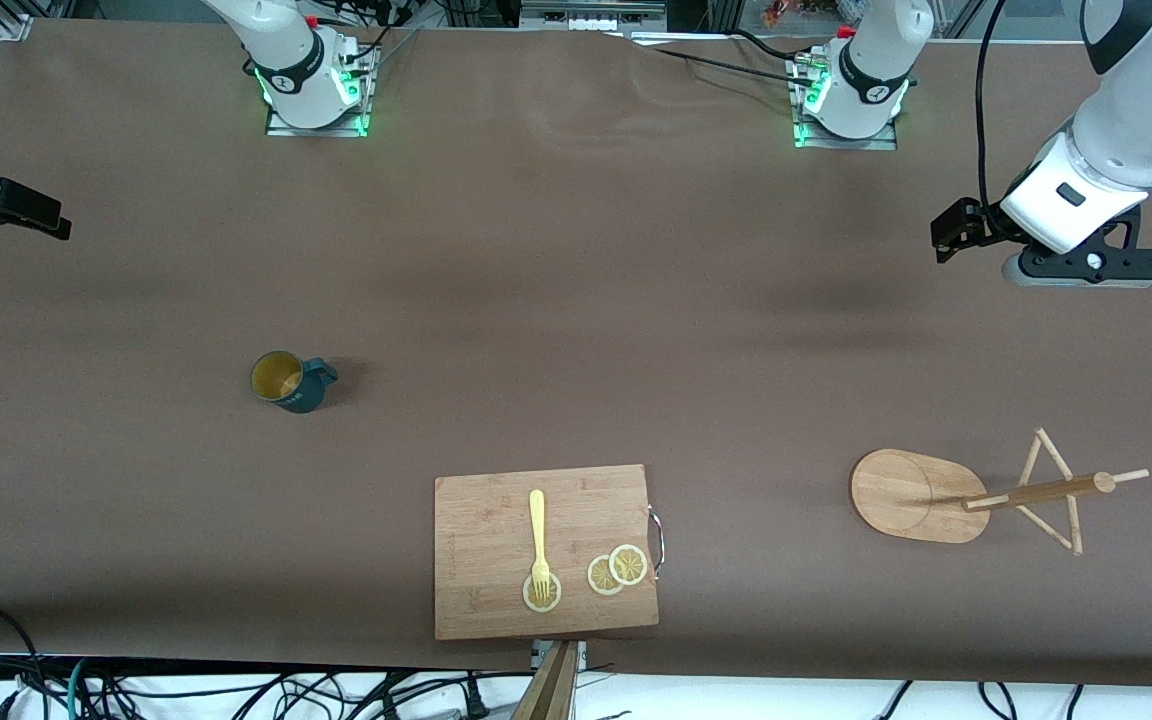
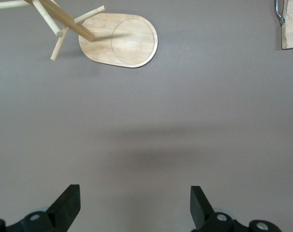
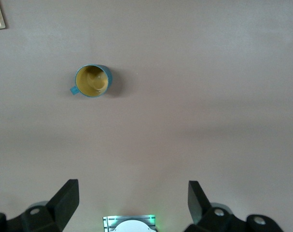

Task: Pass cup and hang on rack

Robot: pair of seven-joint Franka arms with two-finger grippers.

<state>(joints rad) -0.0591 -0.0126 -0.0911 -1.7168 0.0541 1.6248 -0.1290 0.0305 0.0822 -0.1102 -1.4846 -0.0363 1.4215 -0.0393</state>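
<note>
- Cup [image 1: 286, 381] stands upright on the brown counter [image 1: 576, 280], toward the right arm's end. Handle points toward the left arm's end. Yellowish inside shows; nothing touches it.
- Same cup seen from above in the right wrist view [image 3: 92, 81], alone on bare counter, well apart from the tool tips.
- Rack [image 1: 976, 493] stands on its oval base toward the left arm's end of the counter, nearer the front camera than the cup. Post and thin pegs lean off toward the counter's edge as the view shows them.
- Cutting board [image 1: 546, 550] lies between cup and rack, nearest the front camera. On it: a yellow fork [image 1: 539, 538] with tines on a lemon slice [image 1: 541, 592], and two more overlapping lemon slices [image 1: 617, 570] beside it. Metal handle on the board's rack-side edge.
- Right tool [image 3: 133, 198] hangs high over the right arm's end of the counter, fingers spread wide, holding nothing. Arm waits.
- Left tool [image 2: 135, 203] hangs over the left arm's end, above bare counter near the rack, fingers spread wide, holding nothing.
</note>
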